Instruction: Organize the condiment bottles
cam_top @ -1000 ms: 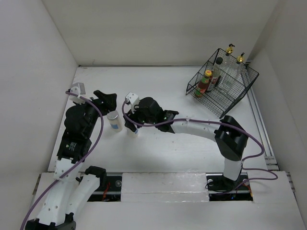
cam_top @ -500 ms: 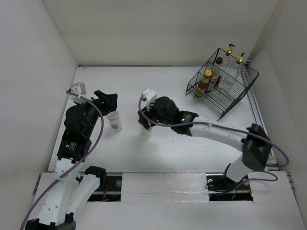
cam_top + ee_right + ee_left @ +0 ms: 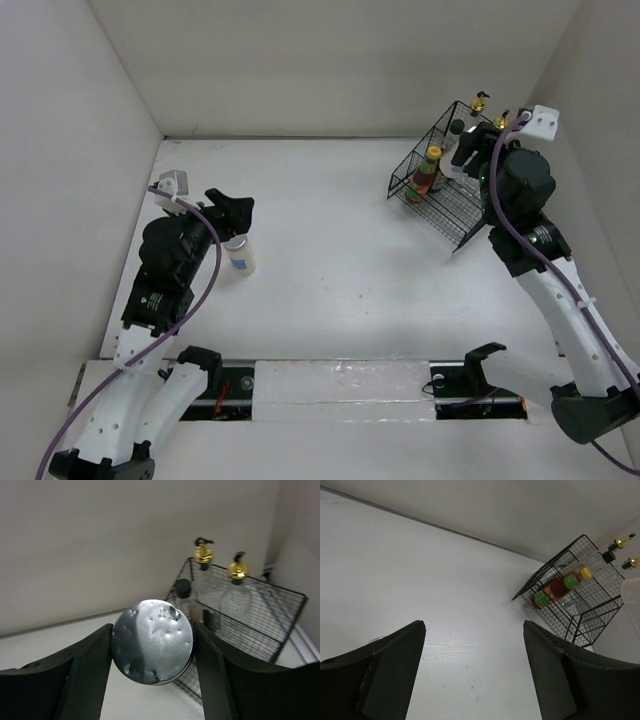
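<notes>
Condiment bottles [image 3: 432,168]: four upright in black wire basket [image 3: 500,205] at far right, caps up. Short white bottle [image 3: 152,650] next: carried off mid-table since a second ago, now clamped between fingers of right gripper [image 3: 152,630] right at the basket. Shows silver cap to the wrist camera, long axis running away from it. Other white bottle [image 3: 240,254]: upright on table [image 3: 340,270] at left, unmoved. Left gripper [image 3: 232,212]: spread wide just behind it, holding nothing, shifted slightly right. Black-capped bottle [image 3: 183,587] and gold pourers [image 3: 203,555] crowded directly behind the carried one.

Black wire basket [image 3: 455,215] at far right corner of white table [image 3: 340,220]
</notes>
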### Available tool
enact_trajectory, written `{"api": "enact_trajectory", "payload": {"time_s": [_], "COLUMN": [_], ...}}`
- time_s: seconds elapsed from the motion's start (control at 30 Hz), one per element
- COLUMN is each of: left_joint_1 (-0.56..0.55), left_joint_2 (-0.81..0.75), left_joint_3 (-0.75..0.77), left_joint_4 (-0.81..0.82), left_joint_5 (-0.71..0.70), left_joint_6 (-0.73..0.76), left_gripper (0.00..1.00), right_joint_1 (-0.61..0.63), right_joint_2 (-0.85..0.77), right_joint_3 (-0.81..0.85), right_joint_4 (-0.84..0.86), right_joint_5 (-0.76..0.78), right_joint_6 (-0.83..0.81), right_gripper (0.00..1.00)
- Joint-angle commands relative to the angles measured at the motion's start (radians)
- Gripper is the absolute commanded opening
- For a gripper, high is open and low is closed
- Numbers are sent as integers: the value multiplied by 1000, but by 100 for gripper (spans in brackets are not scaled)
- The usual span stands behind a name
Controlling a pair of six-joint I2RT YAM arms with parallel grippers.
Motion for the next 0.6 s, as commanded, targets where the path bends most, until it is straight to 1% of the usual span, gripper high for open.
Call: {"api": "enact_trajectory", "payload": {"time_s": [0.0, 0.07, 0.1, 0.17, 0.27, 0.33, 0.47, 0.57], "left_joint_1": [-3, -3, -3, -3, -3, -3, -3, -3], "left_joint_2": [-6, -6, 3, 3, 12, 21, 31, 31], "left_joint_3": [-7, 2, 2, 2, 2, 2, 2, 2], "left_joint_4": [51, 51, 51, 51, 51, 51, 60, 60], "left_joint_5": [16, 16, 16, 16, 26, 26, 35, 35], "left_joint_6": [10, 10, 10, 10, 19, 19, 19, 19], "left_gripper": [75, 75, 75, 75, 75, 75, 75, 75], "right_joint_1": [-104, -155, -208, -249, -312, -353, -393, -393], "right_joint_2": [25, 46, 59, 82, 82, 82, 97, 140], "right_joint_3": [49, 49, 49, 59, 19, -13, -61, -84], "right_joint_4": [-11, -11, -2, -2, 40, 108, 187, 230], "right_joint_5": [85, 73, 41, 29, 3, -19, -42, -33], "right_joint_6": [29, 50, 50, 75, 87, 101, 125, 125], "right_gripper": [48, 48, 48, 47, 47, 46, 46, 46]}}
